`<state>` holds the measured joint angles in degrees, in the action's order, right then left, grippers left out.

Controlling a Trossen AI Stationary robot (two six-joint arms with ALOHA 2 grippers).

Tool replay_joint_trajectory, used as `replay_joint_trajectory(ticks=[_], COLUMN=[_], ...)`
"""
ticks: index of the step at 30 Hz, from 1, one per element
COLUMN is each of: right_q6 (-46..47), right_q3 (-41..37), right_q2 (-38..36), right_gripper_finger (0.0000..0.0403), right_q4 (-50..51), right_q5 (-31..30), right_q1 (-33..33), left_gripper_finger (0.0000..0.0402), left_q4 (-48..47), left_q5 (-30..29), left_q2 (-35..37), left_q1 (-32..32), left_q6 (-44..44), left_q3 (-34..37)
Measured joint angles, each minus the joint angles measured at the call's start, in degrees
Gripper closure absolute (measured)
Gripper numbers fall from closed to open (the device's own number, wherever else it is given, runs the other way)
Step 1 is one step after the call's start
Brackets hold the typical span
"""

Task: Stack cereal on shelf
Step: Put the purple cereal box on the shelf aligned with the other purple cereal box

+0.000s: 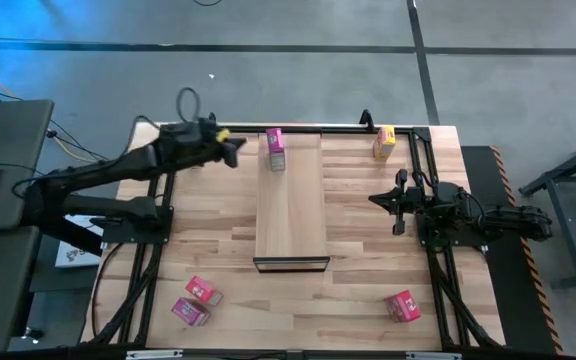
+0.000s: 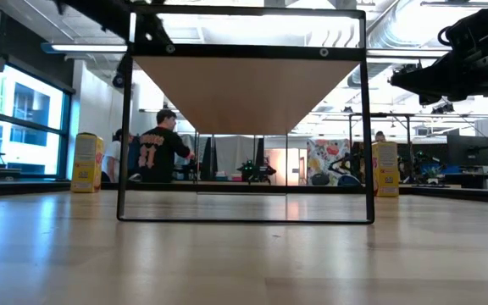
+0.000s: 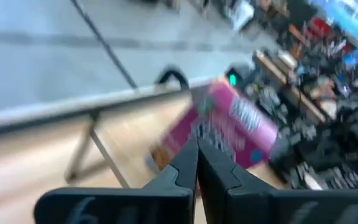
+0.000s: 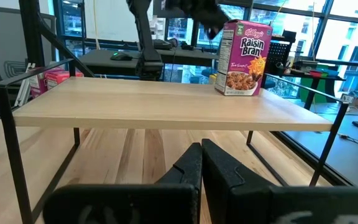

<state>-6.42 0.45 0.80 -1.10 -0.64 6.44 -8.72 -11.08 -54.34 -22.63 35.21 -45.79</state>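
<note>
The shelf (image 1: 290, 205) is a pale plank on dark metal legs in the middle of the table; the low view shows its frame (image 2: 368, 127) and underside. One magenta cereal box (image 1: 275, 148) stands upright on the plank's far end, also seen in the right wrist view (image 4: 244, 57). My left gripper (image 1: 236, 148) is shut and hovers just left of that box (image 3: 229, 127), apart from it. My right gripper (image 1: 396, 206) is shut and waits right of the shelf, its fingers (image 4: 191, 165) pointing at the shelf's side. A yellow box (image 1: 384, 142) stands on the table far right.
Two red-pink boxes (image 1: 197, 301) lie at the table's near left, and a third (image 1: 402, 305) at the near right. The low view shows yellow boxes at far left (image 2: 86, 163) and far right (image 2: 385, 169). People stand in the room beyond the table (image 2: 159, 152).
</note>
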Motion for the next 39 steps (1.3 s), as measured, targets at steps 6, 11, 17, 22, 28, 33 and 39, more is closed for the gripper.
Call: replay_joint_trajectory(ticks=[6, 11, 17, 22, 28, 33, 39], right_q6=[0.0, -0.02, 0.12, 0.42, 10.24, 25.67, 32.44], right_q3=[0.0, 0.0, 0.0, 0.02, 0.0, 0.0, 1.47], right_q2=[0.0, 0.0, 0.0, 0.0, 0.0, 0.0, 0.37], right_gripper_finger=[0.0402, 0.0402, 0.0402, 0.0402, 0.0402, 0.0402, 0.0402], right_q4=[0.02, 0.0, 0.01, 0.01, -2.53, -14.75, -25.49], right_q5=[0.0, 0.01, 0.0, 0.0, 0.0, -2.3, -16.06], right_q1=[0.01, 0.02, 0.01, 0.0, 0.02, 0.0, 0.02], left_gripper_finger=[0.0401, 0.0401, 0.0401, 0.0401, 0.0401, 0.0401, 0.0401], left_q4=[5.07, 21.22, 39.18, 40.86, 40.32, 40.32, 40.22], left_q5=[-0.59, 1.3, 6.12, 6.34, 6.62, 7.88, 10.58], left_q2=[4.96, 5.81, 5.48, 5.53, 5.51, 5.51, 6.1], left_q1=[0.72, 2.09, 2.4, 2.4, 2.42, 2.42, 2.37], left_q6=[-4.88, -3.8, -1.39, -1.38, -5.9, -6.94, -6.96], left_q3=[2.86, 11.5, 19.41, 19.9, 19.9, 19.9, 19.9])
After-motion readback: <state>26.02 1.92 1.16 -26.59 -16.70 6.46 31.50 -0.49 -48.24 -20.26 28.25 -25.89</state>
